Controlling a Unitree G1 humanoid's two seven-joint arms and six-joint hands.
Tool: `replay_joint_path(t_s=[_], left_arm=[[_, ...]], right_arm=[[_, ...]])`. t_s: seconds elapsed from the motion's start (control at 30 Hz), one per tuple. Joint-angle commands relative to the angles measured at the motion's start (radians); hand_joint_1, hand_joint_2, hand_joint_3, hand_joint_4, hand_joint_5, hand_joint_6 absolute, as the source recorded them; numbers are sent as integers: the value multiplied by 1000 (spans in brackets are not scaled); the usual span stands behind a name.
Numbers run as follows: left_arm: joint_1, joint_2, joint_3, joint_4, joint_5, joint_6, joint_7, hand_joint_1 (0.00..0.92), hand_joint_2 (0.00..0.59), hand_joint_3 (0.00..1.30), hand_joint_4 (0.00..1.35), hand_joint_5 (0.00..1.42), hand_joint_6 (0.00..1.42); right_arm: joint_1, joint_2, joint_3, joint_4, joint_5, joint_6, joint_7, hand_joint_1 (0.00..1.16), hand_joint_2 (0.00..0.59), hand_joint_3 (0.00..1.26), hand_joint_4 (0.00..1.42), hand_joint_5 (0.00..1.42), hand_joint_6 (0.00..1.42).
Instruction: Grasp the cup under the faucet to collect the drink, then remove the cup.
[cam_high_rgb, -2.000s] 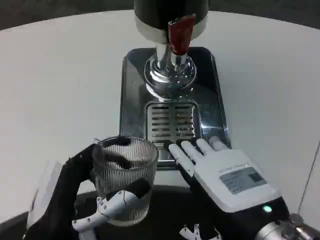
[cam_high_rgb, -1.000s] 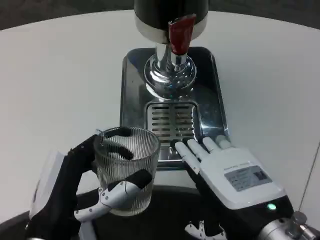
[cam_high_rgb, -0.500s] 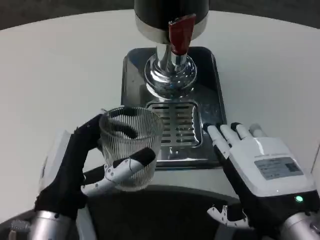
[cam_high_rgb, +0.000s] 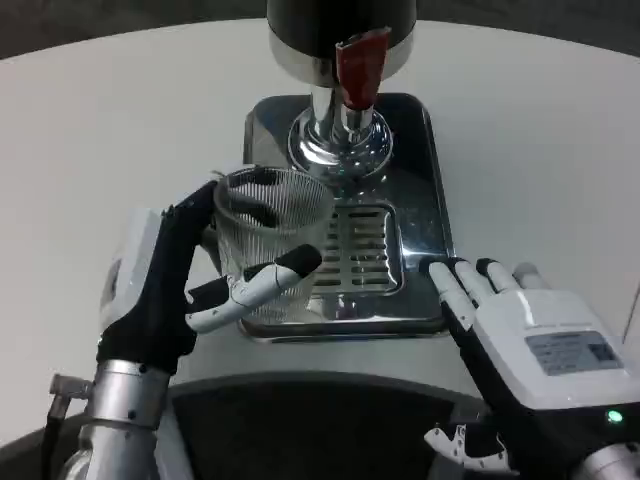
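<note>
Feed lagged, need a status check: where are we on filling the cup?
Done: the left hand grips the ribbed glass cup. In hand: the cup sits over the drip tray's left side, not yet under the red faucet lever. Left: position, fill (cup looks empty), remove. The right hand waits open.

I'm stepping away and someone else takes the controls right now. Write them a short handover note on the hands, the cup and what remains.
Left hand holds the ribbed glass cup, lifted over the left edge of the metal drip tray, beside the grate.
Right hand holds nothing, fingers straight, at the tray's right front corner.
Done: cup grasped.
Left: move it under the faucet with the red lever, collect the drink, remove the cup. The cup looks empty.
</note>
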Motion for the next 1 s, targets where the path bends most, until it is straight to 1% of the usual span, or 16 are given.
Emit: replay_joint_path(t_s=[0.03,0.23,0.47,0.7,1.0], left_arm=[[-72,12,-24,95,31,-54,68,466,334,938,1106,903,1034],[-160,19,-66,229,78,-79,139,461,333,938,1106,912,1035],[-221,21,-117,336,117,-92,207,458,333,938,1106,914,1048],[-297,10,-169,446,159,-99,284,456,333,938,1094,914,1049],[-407,-1,-240,579,215,-92,413,455,333,933,1094,914,1036]], right_arm=[[29,7,-8,-39,-12,-12,-2,750,285,0,0,0,0],[51,15,-15,-60,-16,-19,-2,757,287,0,0,0,0],[74,23,-27,-81,-15,-31,-4,761,288,0,0,0,0],[96,33,-39,-101,-13,-38,-8,763,288,0,0,0,0],[140,50,-57,-127,2,-56,-13,763,288,0,0,0,0]])
